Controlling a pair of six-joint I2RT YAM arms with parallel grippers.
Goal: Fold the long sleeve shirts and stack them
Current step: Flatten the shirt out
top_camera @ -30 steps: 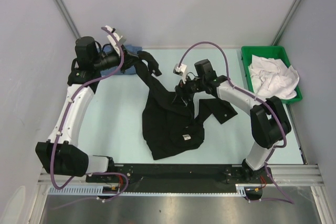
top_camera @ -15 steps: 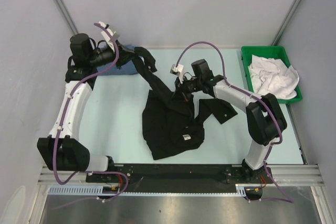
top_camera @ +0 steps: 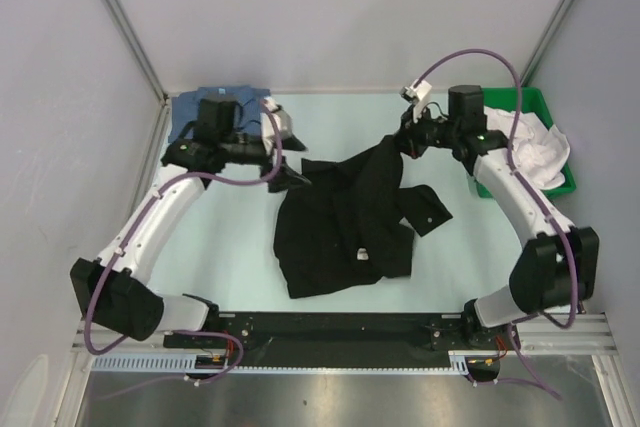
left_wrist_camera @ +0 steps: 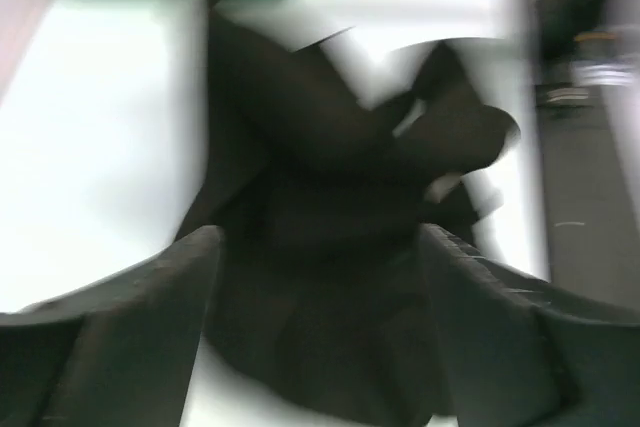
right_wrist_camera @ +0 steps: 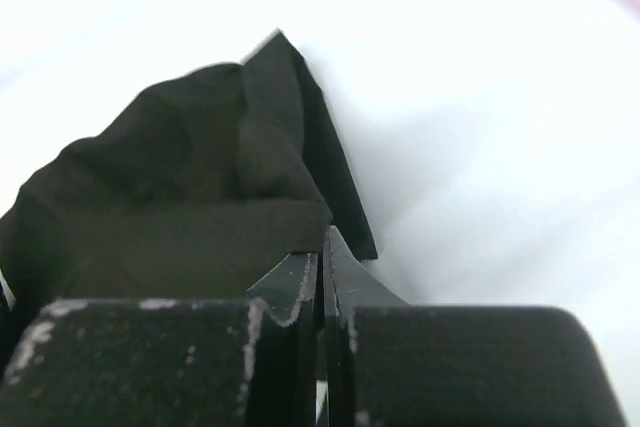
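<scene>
Although the worktop (top_camera: 220, 247) holds the black shirt (top_camera: 340, 232) rumpled at its centre, it has dropped flatter; the blue shirt (top_camera: 195, 104) waits far left. The right gripper (top_camera: 396, 144) has dragged a pinched far corner rightward. The left gripper (top_camera: 298, 180) has let go, jaws spread, so flattening seems underway.

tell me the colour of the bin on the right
The bin is green; top external view.

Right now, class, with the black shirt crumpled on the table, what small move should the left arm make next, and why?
Probably close the open left jaws on the left edge of the black shirt ahead of them. The right jaws are shut on its far side, and the shirt lies bunched; a second hold would let both arms spread it flat.
</scene>
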